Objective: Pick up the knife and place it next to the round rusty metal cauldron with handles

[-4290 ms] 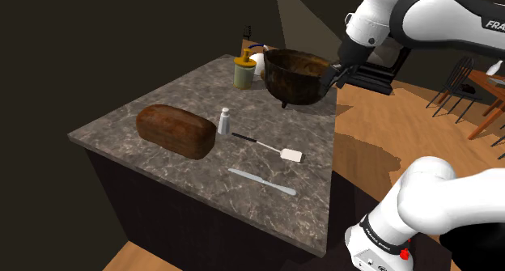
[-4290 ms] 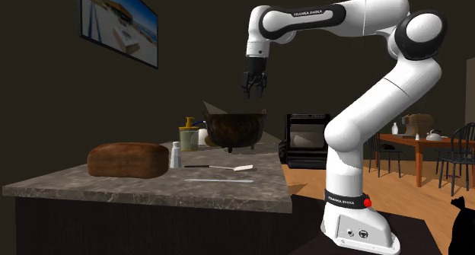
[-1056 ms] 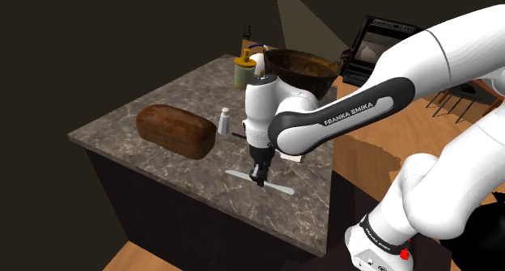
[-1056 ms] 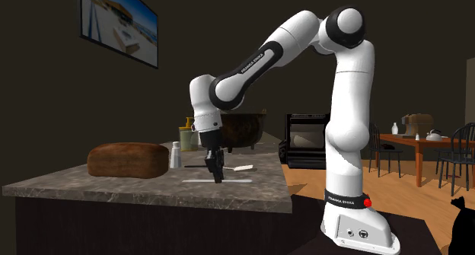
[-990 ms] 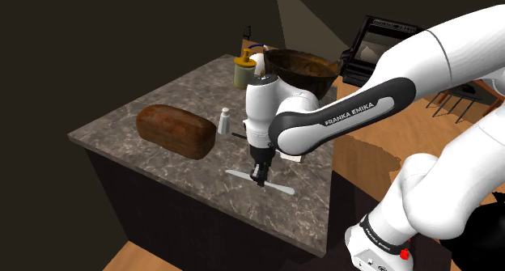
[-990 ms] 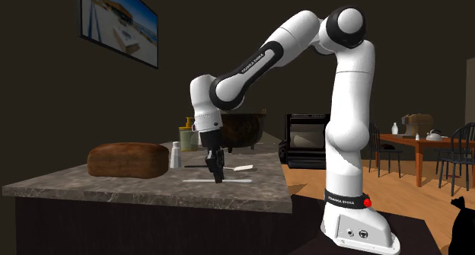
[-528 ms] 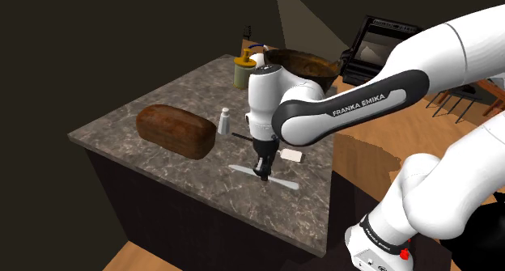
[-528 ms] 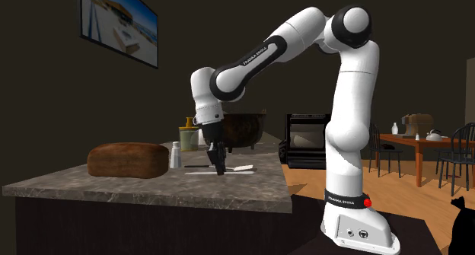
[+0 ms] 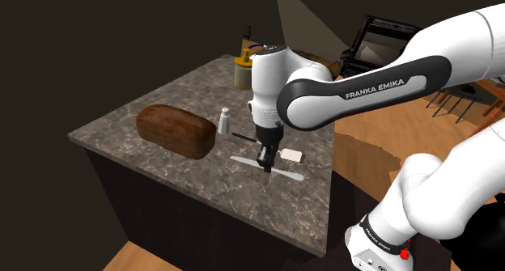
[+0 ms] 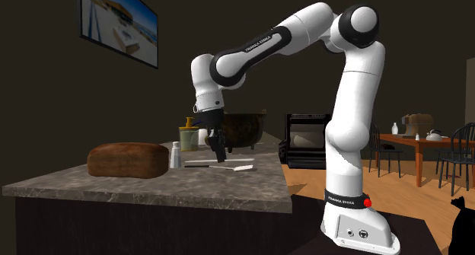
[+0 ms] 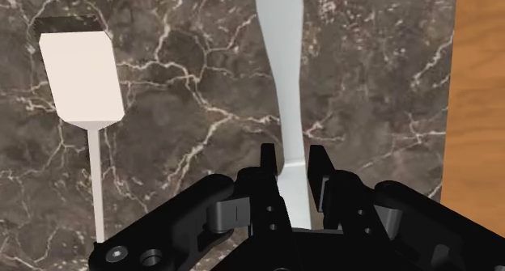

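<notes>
A pale grey knife [image 9: 283, 171] hangs level a little above the dark marble counter [image 9: 146, 148], and my gripper [image 9: 264, 161] is shut on its middle. In the wrist view the black fingers clasp the knife [image 11: 283, 67] at its narrow part, my gripper [image 11: 294, 160] pointing straight down. From the second exterior view the knife [image 10: 199, 162] floats just over the white spatula [image 10: 240, 167], held by my gripper [image 10: 217, 156]. The round rusty cauldron [image 10: 247, 130] stands at the counter's far end; my arm hides most of the cauldron [image 9: 324, 65] in the shoulder view.
A white spatula [image 9: 291, 154] lies on the counter under and beside the knife, its blade [image 11: 81, 79] close to my fingers. A brown bread loaf [image 9: 176, 130], a small shaker [image 9: 224, 120] and a yellow-topped jar [image 9: 243, 71] also stand here. The counter's edge drops to a wooden floor [image 11: 477, 83].
My gripper has risen off the counter with the knife in it and drifted toward the cauldron end. The spatula and the other things have stayed put.
</notes>
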You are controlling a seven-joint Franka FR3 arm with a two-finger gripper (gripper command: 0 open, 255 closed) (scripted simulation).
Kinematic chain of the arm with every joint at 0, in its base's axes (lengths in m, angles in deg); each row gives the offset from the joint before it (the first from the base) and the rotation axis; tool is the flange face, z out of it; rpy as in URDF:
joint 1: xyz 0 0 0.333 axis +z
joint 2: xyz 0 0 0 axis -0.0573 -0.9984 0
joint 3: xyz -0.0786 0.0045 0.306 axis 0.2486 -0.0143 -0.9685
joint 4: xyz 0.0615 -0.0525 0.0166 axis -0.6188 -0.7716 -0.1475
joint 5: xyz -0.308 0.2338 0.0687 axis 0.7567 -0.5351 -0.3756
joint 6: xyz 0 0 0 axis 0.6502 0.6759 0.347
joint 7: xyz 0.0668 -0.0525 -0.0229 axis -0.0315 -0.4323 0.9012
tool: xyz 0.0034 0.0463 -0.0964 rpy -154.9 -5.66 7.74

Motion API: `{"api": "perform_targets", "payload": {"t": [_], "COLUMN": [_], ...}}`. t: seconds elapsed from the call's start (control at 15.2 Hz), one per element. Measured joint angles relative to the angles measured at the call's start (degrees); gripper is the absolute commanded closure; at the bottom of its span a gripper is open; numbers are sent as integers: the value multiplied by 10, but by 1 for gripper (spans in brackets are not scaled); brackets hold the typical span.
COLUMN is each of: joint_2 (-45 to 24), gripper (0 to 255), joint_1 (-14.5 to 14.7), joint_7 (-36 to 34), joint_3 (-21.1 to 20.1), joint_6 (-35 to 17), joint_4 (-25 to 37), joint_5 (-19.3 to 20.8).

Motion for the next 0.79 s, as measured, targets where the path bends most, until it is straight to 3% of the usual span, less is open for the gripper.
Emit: {"api": "perform_targets", "payload": {"t": [0.79], "joint_2": [29], "gripper": [255], "joint_1": [0], "joint_7": [4], "joint_3": [6], "joint_6": [97], "joint_4": [68], "joint_5": [-2]}}
